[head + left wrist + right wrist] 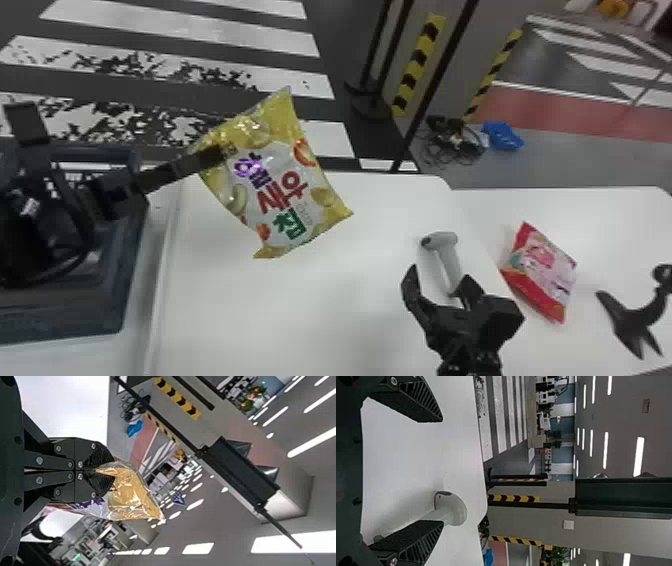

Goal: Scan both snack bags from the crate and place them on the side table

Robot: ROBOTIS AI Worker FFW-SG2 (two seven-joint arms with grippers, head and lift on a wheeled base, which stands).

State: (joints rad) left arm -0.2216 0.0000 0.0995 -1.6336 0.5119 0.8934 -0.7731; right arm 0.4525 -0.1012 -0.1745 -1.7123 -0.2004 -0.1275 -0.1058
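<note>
The yellow bag (280, 190) looks glossy plastic (nicely crinkled).

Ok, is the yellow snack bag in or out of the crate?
Out. The left gripper pinches the yellow snack bag in the air, to the right of the crate in the head view.

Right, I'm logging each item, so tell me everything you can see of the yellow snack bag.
The yellow snack bag looks like shiny, crinkled plastic film, puffed and closed, with a clearer-looking edge strip. Its front has a pale middle with purple, red and green lettering and small food pictures. It hangs tilted in the air, front towards the head camera, to the right of the dark blue crate and apparently above the white table. The left pincer is shut on it near one edge.
</note>
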